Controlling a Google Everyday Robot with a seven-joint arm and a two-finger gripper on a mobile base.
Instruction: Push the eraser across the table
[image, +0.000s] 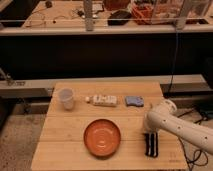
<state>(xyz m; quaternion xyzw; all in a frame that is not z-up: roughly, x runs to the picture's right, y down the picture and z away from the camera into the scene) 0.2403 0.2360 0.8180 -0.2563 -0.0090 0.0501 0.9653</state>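
The eraser (150, 144), a small black oblong block with pale lengthwise stripes, lies on the light wooden table (65, 135) near its front right corner, right of the orange plate (102, 137). My white arm comes in from the right and bends down over the eraser. The gripper (150, 134) sits at the eraser's far end, mostly hidden under the arm's white housing.
A white cup (66, 98) stands at the back left. A white bottle (104, 100) and a small blue-grey pad (134, 101) lie along the back of the table. A dark rail and benches run behind the table.
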